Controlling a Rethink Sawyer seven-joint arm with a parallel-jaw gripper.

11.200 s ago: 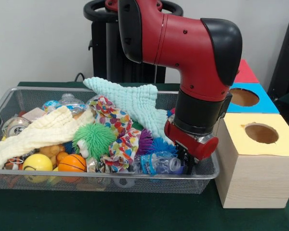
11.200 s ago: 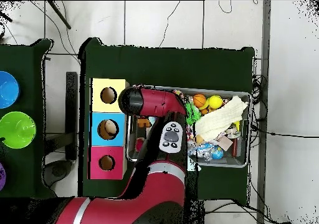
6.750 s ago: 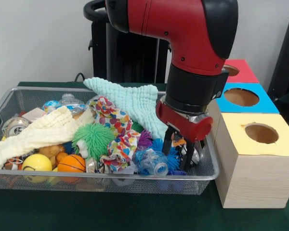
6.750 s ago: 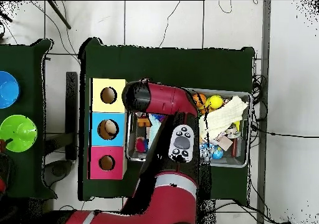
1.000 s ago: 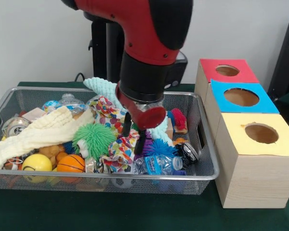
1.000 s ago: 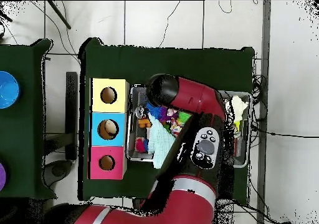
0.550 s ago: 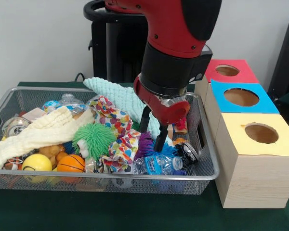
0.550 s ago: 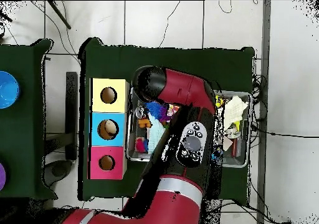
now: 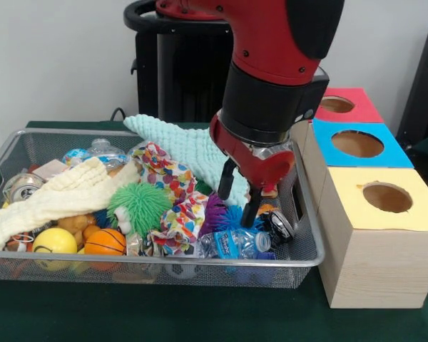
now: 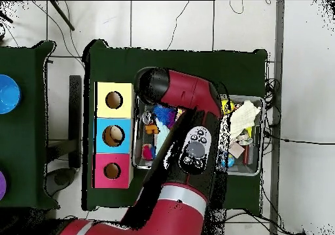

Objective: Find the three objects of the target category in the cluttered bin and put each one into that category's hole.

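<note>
So your claw (image 9: pixel 240 195) hangs open and empty over the wire mesh bin (image 9: pixel 28 141), with no target visibly delivered yet.

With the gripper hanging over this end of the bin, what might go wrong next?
The open gripper hangs empty above the blue spiky ball, with the purple spiky toy, plastic bottle and a dark round object packed close by. Closing here might catch two things together. The mint cloth lies just behind the fingers and could snag. The bin wall is also near.
</note>
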